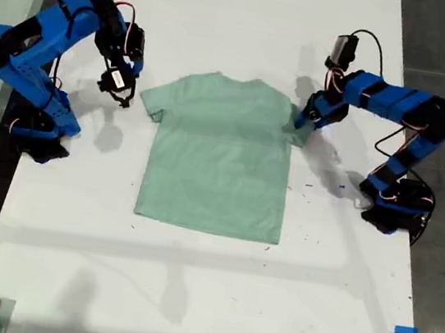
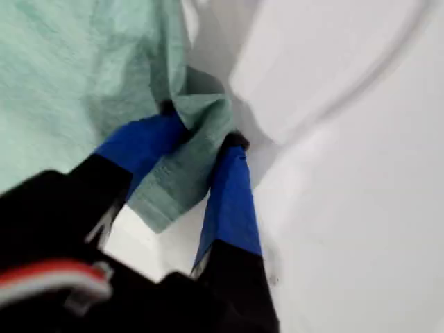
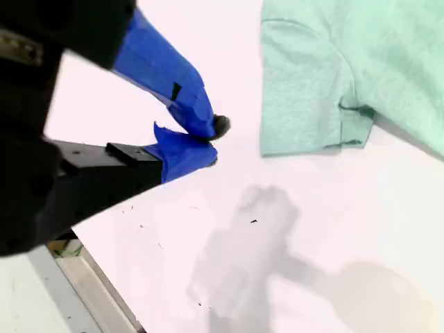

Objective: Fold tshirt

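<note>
The tshirt (image 1: 220,154) lies flat mid-surface (image 1: 190,278), collar toward twelve o'clock in the exterior view, hem toward six. I judge the fold is just beginning. My first hand (image 2: 198,142) is clenched on the sleeve (image 1: 299,126) at the shirt's three o'clock, low on the cloth, presumably to draw that side across. My second hand (image 3: 211,139) hangs off the other sleeve (image 3: 302,104), at nine o'clock, pinched closed on nothing, clear of the fabric. The first wrist view shows the sleeve bunched between the fingers (image 2: 232,187), which the exterior view hides; only the exterior view shows the whole shirt.
</note>
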Motion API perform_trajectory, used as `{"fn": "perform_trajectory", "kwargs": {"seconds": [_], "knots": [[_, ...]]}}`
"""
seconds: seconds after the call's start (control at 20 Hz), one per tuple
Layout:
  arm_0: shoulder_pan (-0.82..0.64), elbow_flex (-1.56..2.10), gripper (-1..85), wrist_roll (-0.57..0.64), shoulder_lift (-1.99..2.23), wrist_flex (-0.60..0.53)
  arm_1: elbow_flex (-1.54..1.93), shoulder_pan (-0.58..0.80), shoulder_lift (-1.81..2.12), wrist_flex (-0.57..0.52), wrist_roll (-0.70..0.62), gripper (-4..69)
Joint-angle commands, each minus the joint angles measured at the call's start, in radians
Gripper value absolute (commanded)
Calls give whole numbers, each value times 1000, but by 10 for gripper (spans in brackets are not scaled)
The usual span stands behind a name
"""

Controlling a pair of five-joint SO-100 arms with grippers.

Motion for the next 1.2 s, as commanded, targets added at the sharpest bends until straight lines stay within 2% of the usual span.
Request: {"fn": "perform_trajectory", "kwargs": {"seconds": [0.0, 0.2, 0.5, 0.6, 0.7, 0.9, 1.1, 1.15], "knots": [[-5, -18, 0, 0, 5, -6, -51, 8, -20, 20, -18, -11], [2, -8, 0, -5, 5, -8, -121, -2, -9, 101, 0, -12], [6, -3, 0, -8, 9, -12, -535, -91, 34, 485, 91, -19], [9, -3, 0, -8, 9, -17, -693, -149, -31, 560, 133, -19], [12, -3, 0, -9, 9, -18, -839, -230, -121, 589, 195, -19], [18, -3, 0, -15, 9, -18, -1129, -385, -313, 569, 311, -19], [29, -5, 0, -25, 9, -25, -1137, -449, -430, 357, 405, -21], [31, -5, 0, -26, 9, -25, -1135, -457, -476, 310, 408, 6]]}}
